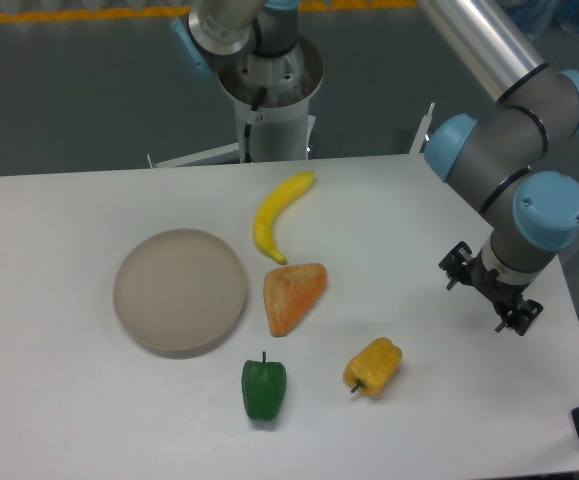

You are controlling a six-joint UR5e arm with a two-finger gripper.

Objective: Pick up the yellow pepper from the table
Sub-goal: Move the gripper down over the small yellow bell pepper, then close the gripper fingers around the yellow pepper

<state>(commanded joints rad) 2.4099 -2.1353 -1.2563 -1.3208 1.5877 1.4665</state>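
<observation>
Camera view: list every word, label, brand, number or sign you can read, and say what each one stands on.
None can be read.
The table, plate, banana, orange wedge, green pepper and yellow pepper carry no print.
The arm and gripper show no legible marking.

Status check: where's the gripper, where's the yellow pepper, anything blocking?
Two-finger gripper empty, right of target, jaw state unreadable. Small lumpy yellow pepper lying on the white table, untouched. Approach clear; green pepper off to its left.
</observation>
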